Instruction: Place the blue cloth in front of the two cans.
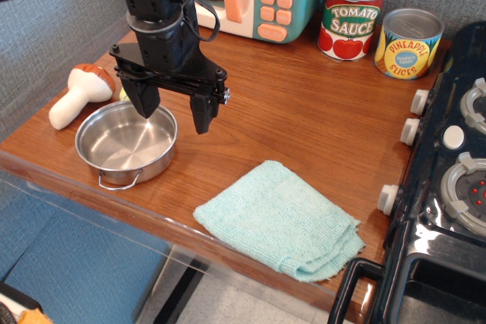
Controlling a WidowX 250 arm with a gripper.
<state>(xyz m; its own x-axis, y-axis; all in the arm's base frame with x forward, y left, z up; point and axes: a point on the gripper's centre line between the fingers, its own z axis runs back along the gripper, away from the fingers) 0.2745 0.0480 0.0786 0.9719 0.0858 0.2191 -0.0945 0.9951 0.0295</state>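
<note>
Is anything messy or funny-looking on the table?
Only a little. The light blue knitted cloth lies crooked near the wooden table's front edge, one corner rumpled. The white toy mushroom with a brown cap lies tipped on its side beside the steel pan. Nothing is spilled.

aqua blue cloth, red-green tomato can, yellow-blue pineapple can
</note>
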